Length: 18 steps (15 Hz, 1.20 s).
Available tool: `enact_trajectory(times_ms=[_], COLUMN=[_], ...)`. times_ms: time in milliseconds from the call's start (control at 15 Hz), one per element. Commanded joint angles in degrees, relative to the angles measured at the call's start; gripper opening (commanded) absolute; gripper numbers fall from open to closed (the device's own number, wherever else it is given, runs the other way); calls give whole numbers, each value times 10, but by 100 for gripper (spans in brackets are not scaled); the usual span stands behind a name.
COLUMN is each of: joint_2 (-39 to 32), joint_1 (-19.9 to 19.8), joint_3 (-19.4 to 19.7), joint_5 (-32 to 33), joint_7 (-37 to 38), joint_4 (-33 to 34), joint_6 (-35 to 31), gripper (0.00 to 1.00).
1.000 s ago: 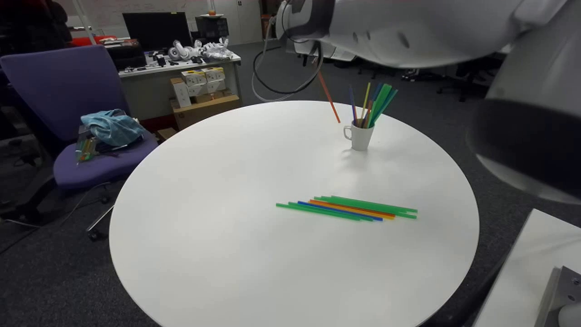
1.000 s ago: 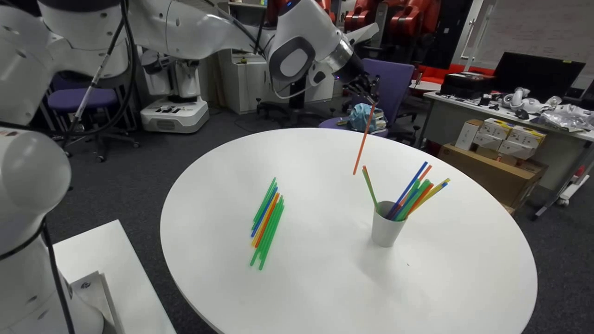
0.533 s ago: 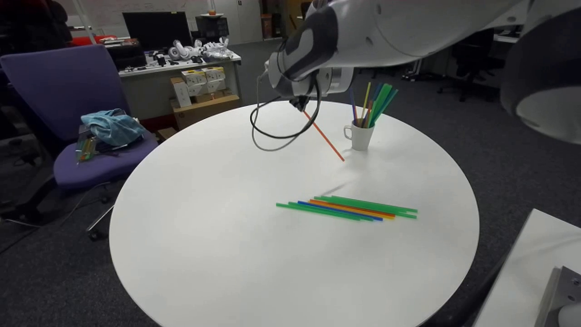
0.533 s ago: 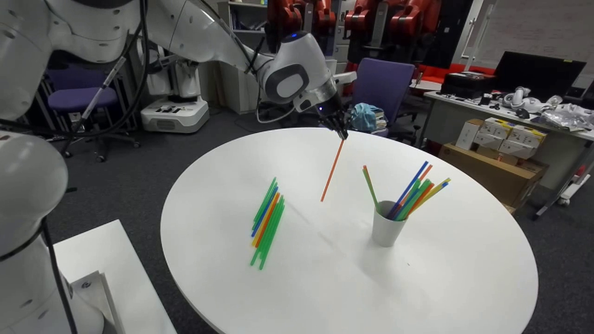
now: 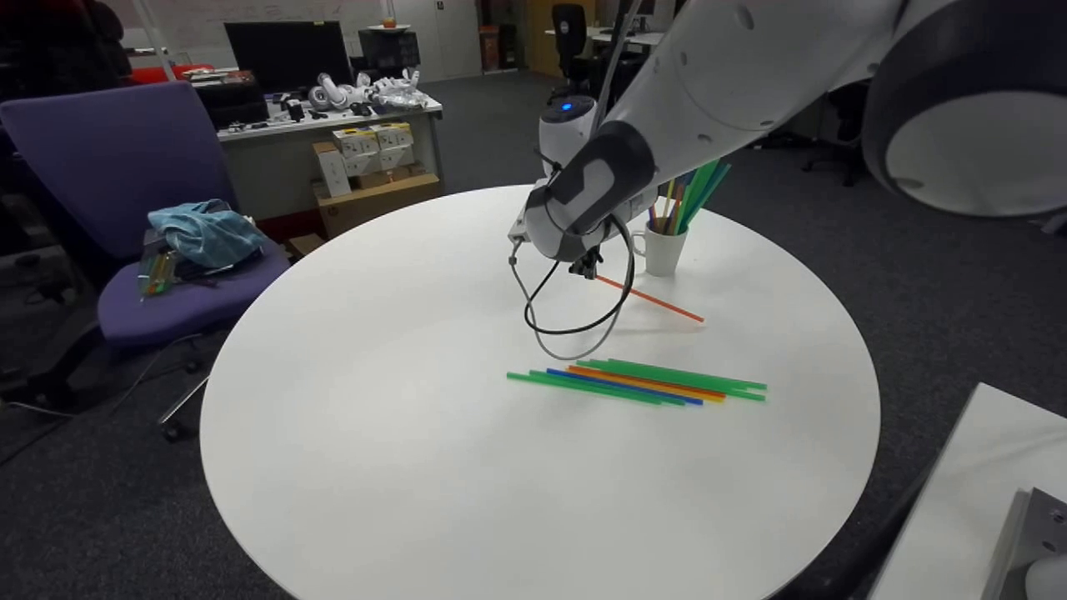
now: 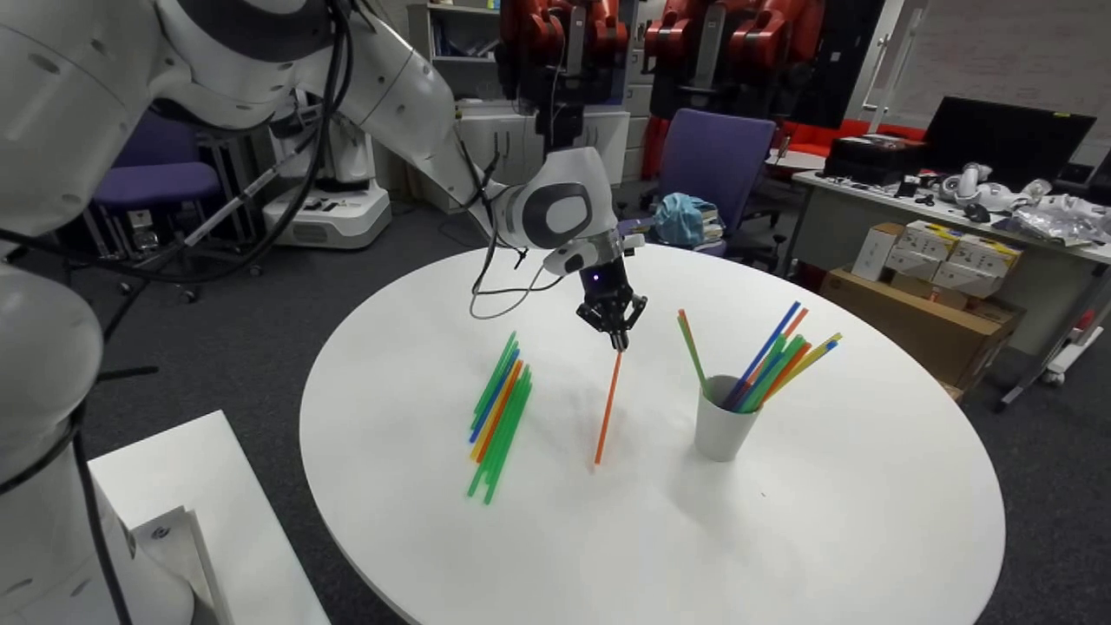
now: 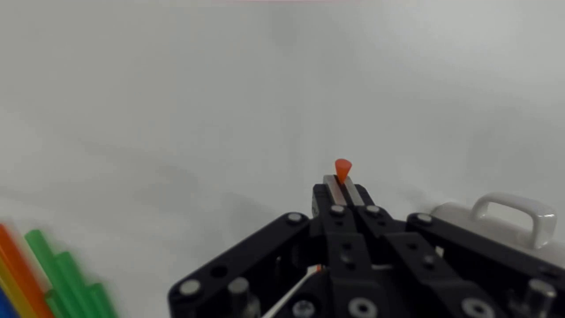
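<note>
Gripper (image 6: pixel 619 345) pinches one end of an orange straw (image 6: pixel 608 408), which slants down over a round white table (image 6: pixel 825 529). In an exterior view, a row of loose straws (image 6: pixel 497 423) lies left, a mug (image 6: pixel 722 436) of straws stands right, and a purple chair (image 6: pixel 716 161) beyond the far edge.

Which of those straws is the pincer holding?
The orange-red straw, clamped near its top, slanting down from the pincer. The row of straws lies free on the table; others lean in the white mug.
</note>
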<state>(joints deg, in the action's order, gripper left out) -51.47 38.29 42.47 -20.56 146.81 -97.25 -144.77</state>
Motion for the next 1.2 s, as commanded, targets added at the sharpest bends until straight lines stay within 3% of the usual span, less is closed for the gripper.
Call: enact_trajectory(times_ms=[0,267,533,800,1133], joint_2=[54,107,131,140,160], joint_1=[-79,-151,-224,-298,-362], joint_3=[-90,-185,-264,-324,-365], joint_5=[115,207,225,171,60], joint_7=[-27,-73,-121,-141,-136], joint_4=[6,-22,-17,-11,-33], joint_6=[65,116,230,328,319], gripper=[0,0,0,0,0])
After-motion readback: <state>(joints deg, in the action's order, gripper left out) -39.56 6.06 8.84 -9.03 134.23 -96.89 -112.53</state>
